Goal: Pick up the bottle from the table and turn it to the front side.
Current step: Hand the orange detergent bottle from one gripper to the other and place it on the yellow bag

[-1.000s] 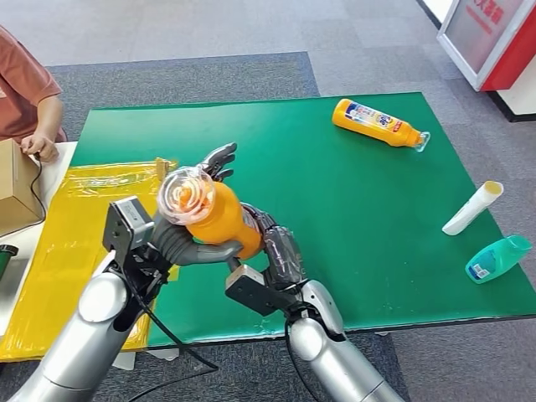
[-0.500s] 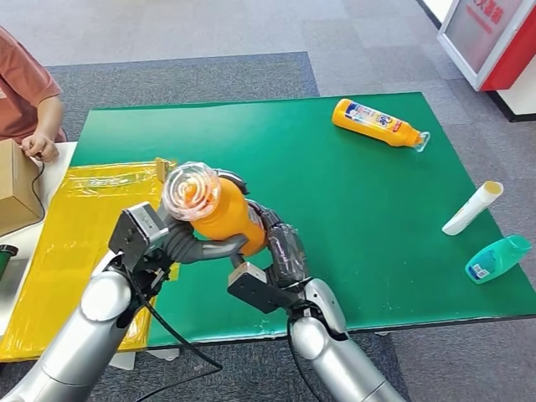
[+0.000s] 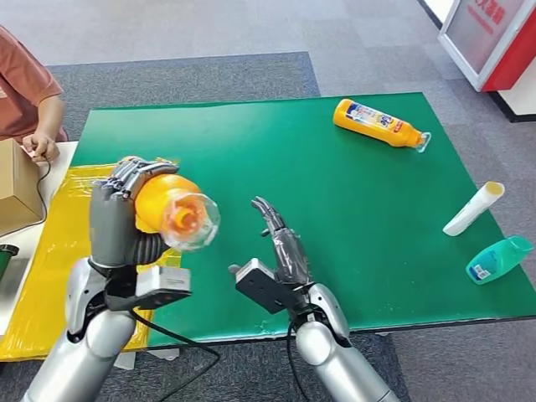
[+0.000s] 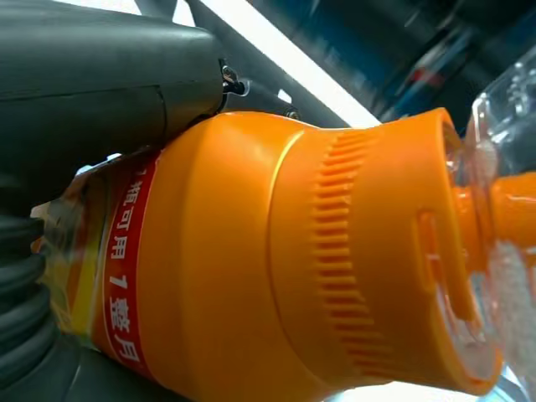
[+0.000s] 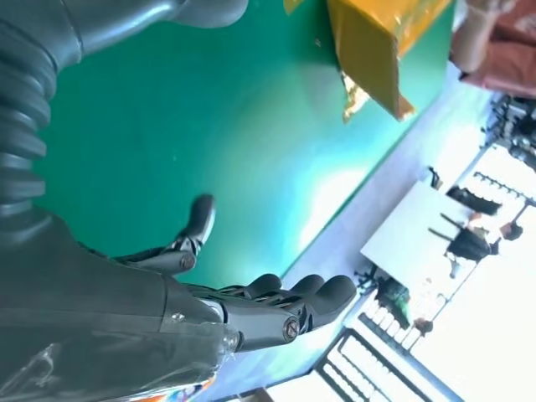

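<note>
My left hand [image 3: 117,219] grips an orange bottle [image 3: 166,209] with a clear cap, lifted above the left side of the green mat [image 3: 354,209]. The cap end points toward the right and toward the camera. In the left wrist view the orange bottle [image 4: 265,260] sits close up, its red label strip beside my fingers [image 4: 95,84]. My right hand [image 3: 282,248] hovers over the mat's near edge, fingers spread and nothing in it. The right wrist view has my right hand's fingers [image 5: 278,306] apart above the green mat [image 5: 253,151].
A second orange bottle [image 3: 379,123] lies at the mat's far right. A white tube [image 3: 472,208] and a teal bottle [image 3: 497,257] lie near the right edge. A yellow sheet [image 3: 57,243] covers the table left of the mat. A person [image 3: 28,100] sits at the far left by a cardboard box [image 3: 16,186].
My right hand has let go of the orange bottle and opened. My left hand has swung left and turned over with the bottle, whose cap now points right.
</note>
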Robot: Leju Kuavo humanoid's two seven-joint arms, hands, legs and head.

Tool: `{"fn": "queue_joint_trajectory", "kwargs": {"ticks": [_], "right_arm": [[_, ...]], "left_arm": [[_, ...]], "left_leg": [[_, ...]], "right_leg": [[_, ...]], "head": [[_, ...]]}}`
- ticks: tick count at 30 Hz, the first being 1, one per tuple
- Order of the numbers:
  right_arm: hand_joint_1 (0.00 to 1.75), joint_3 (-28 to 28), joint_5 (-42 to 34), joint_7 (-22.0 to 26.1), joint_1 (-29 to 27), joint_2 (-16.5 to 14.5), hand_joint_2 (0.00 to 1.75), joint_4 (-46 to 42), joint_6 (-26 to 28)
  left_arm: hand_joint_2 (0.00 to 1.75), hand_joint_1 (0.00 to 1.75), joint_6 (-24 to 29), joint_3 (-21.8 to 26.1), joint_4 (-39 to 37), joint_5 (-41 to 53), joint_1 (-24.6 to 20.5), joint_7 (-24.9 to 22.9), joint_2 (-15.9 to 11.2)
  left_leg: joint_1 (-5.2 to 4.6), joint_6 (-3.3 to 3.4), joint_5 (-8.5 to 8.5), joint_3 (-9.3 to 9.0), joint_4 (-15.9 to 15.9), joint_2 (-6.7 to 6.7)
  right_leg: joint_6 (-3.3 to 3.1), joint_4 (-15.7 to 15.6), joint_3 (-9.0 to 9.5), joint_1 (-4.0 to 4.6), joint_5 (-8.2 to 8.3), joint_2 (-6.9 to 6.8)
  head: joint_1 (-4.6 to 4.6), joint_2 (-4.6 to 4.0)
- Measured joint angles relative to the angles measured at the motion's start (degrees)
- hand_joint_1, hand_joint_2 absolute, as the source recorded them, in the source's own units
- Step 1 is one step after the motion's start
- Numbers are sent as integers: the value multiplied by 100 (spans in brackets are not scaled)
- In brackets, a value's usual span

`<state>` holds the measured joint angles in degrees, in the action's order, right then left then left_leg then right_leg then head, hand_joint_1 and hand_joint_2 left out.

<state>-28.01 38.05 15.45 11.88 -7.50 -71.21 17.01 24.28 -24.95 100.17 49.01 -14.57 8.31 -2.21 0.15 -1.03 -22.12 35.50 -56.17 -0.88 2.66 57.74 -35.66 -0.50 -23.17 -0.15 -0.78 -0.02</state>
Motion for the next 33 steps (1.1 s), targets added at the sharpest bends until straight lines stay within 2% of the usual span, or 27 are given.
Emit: {"fn": "queue_joint_trajectory", "kwargs": {"ticks": [5, 9, 12, 15, 17, 19, 24, 29, 33], "right_arm": [[0, 352, -99, -50, -192, 27, 175, -679, -28], [0, 575, -299, -7, -311, 71, 175, -1251, -72], [0, 666, -773, 188, -363, 103, 175, -1653, -206], [0, 710, -1145, 436, -417, 137, 175, -2075, -266], [0, 719, -1276, 570, -436, 148, 175, -2334, -259], [0, 721, -1326, 649, -451, 154, 175, -2537, -209], [0, 708, -1585, 1008, -470, 162, 175, -3034, 84], [0, 675, -2278, 1281, -473, 163, 175, -3445, -24], [0, 647, -2420, 1316, -466, 169, 175, -3641, -83]], "left_arm": [[175, 175, 753, 418, 108, 1998, 455, -758, 36], [175, 175, 940, 767, 98, 3237, 719, -1205, 6], [175, 175, 760, 853, -23, 3852, 784, -1789, -289], [175, 175, 594, 730, -393, 3899, 787, -2492, -671], [175, 175, 516, 589, -690, 3901, 795, -2717, -840], [175, 175, 502, 528, -1000, 3900, 780, -2549, -912], [175, 175, 448, 847, -2146, 3824, 726, -1374, -820], [175, 175, 403, 1048, -3154, 3623, 545, -948, -725], [175, 175, 427, 1098, -3650, 3591, 457, -844, -663]], "left_leg": [[0, 0, -1, 0, 0, 0], [0, 0, 0, 0, 0, 0], [0, -3, 1, -1, 0, -2], [2, -6, 4, -1, 1, -2], [4, -7, 5, -1, 1, -3], [3, -6, 4, 0, 0, -3], [0, -4, 2, 0, 0, -4], [0, -4, 3, 0, 0, -4], [1, -5, 3, 0, 0, -4]], "right_leg": [[0, -1, -1, 0, 0, 1], [0, -1, -1, 0, 0, 1], [-3, 0, -4, 0, 0, 3], [-7, 0, -7, 3, 0, 2], [-8, 1, -7, 5, 0, 2], [-7, 1, -4, 3, 0, 2], [-5, 0, -5, 0, 2, 3], [-6, 0, -5, 1, 2, 2], [-7, 0, -5, 2, 1, 2]], "head": [[0, 0], [-1, 0], [1, 0], [2, 0], [0, 0], [0, 0], [1, 0], [1, 0], [0, 0]]}}
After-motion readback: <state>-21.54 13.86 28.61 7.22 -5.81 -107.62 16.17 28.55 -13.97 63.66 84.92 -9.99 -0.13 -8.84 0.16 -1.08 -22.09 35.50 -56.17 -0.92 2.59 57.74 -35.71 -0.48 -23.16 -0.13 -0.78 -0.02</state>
